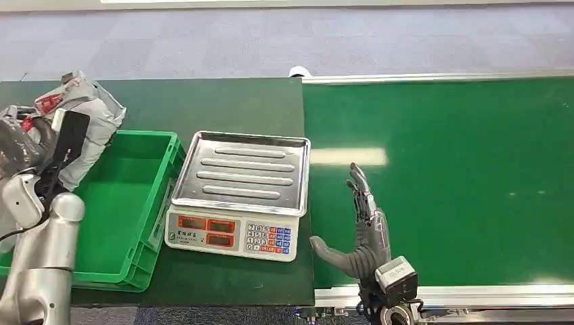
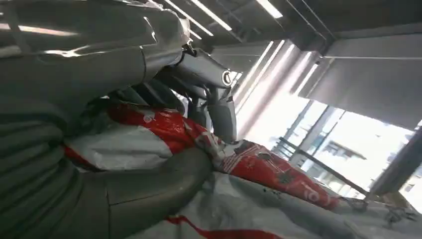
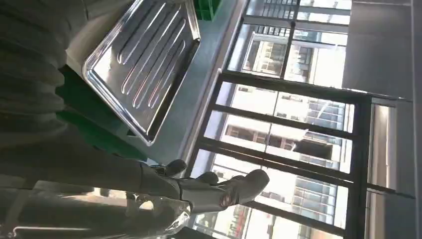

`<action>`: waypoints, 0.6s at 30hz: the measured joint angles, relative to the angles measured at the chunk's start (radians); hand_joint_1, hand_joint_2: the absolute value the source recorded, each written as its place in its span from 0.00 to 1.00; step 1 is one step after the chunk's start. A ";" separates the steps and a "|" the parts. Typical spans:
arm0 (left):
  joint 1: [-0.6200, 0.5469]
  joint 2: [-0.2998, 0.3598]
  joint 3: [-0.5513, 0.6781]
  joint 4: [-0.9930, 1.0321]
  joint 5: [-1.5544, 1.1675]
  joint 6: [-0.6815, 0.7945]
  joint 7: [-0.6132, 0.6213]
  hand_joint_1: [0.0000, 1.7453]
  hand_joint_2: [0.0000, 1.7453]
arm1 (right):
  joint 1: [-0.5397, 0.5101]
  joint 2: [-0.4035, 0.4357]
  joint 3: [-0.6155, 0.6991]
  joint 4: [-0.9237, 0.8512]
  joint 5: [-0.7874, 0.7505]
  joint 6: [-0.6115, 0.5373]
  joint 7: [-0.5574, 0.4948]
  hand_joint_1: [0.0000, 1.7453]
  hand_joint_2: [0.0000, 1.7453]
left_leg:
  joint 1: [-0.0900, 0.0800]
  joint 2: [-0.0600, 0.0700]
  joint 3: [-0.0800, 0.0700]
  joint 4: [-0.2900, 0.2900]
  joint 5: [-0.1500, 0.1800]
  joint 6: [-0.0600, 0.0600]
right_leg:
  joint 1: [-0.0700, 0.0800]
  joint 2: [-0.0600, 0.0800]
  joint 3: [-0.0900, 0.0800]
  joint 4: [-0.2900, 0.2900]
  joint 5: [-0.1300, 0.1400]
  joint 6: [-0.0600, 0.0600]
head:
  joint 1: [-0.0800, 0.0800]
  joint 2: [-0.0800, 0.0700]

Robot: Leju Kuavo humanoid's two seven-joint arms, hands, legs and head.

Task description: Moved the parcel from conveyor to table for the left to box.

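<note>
One parcel (image 1: 91, 112), a grey plastic mailer with red printing, is held above the far left rim of one green crate (image 1: 125, 203); the left hand (image 1: 24, 145) grips it, its fingers (image 2: 219, 107) and thumb clamped across the crumpled red-and-white wrapping in the left wrist view. The crate stands on the dark green table (image 1: 223, 101) and shows a bare green floor; whether the parcel touches its rim cannot be told. Just right of the crate stands one electronic scale (image 1: 233, 233), its single steel tray (image 1: 240, 172) ribbed and carrying nothing. To the right lies one green conveyor belt (image 1: 440, 183). The right hand (image 1: 365, 227) is upright at the belt's near left corner, fingers straight, thumb spread, holding nothing.
</note>
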 measured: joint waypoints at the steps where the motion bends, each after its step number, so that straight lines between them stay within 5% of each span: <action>1: 0.006 0.002 0.014 0.000 0.001 -0.013 0.000 0.00 1.00 | 0.000 0.002 0.000 0.003 -0.002 -0.002 0.002 0.00 1.00 | 0.000 0.000 0.000 0.000 0.000 0.000 | 0.000 0.000 0.000 0.000 0.000 0.000 | 0.000 0.000; 9: 0.132 -0.035 0.038 -0.159 0.533 -0.292 -0.239 0.00 1.00 | 0.008 0.002 -0.003 0.027 -0.028 -0.016 0.010 0.00 1.00 | 0.000 0.000 0.000 0.000 0.000 0.000 | 0.000 0.000 0.000 -0.001 0.000 0.000 | 0.000 0.000; 18: 0.510 -0.151 -0.073 -0.569 0.995 -0.505 -0.409 0.00 1.00 | 0.022 0.005 -0.020 0.073 -0.073 0.073 0.020 0.00 1.00 | -0.001 0.001 0.000 0.000 -0.004 0.000 | 0.000 0.001 -0.002 -0.001 -0.002 0.000 | 0.000 0.000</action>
